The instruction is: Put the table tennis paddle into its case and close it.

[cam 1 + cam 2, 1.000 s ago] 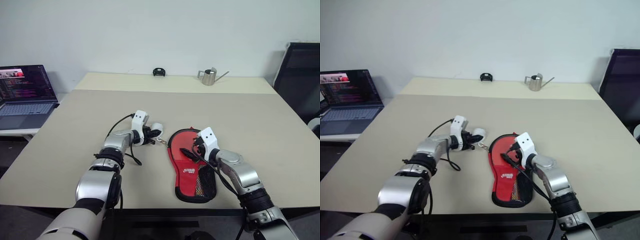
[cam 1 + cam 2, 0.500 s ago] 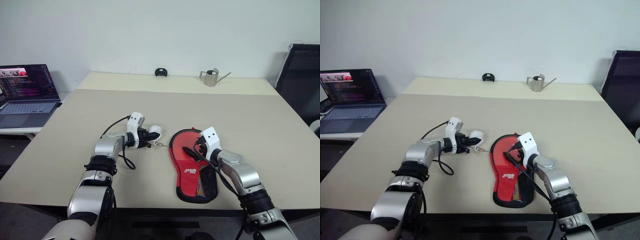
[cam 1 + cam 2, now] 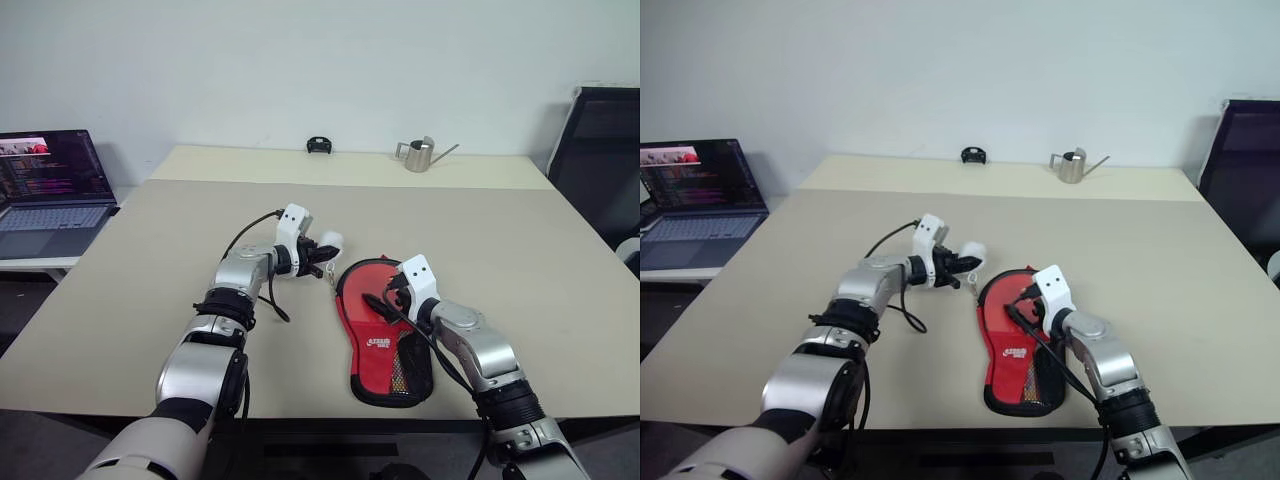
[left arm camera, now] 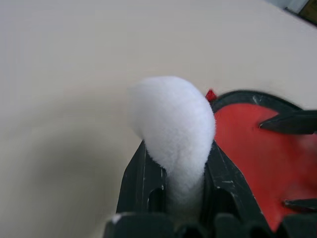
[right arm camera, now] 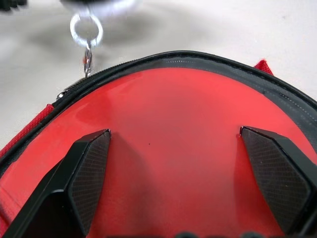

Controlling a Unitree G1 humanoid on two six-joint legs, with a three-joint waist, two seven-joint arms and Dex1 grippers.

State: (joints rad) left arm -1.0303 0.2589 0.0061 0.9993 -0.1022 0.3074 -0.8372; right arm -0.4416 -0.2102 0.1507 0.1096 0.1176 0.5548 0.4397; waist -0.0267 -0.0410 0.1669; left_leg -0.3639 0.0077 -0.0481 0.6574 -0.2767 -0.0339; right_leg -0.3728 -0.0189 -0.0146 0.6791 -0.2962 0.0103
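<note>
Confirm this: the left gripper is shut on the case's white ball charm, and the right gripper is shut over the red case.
One error: the right gripper is open, fingers spread over the red case, per the right wrist view. The left gripper is indeed shut on the white ball charm.

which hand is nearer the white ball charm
Left. The left hand is shut on the white ball charm, beside the round end of the case. The right hand is open, pressing on the case's red face, apart from the charm.

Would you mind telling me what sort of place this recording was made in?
Probably an office or lab workroom: a plain beige table, an open laptop with code on screen to one side, and a dark office chair by a bare wall.
</note>
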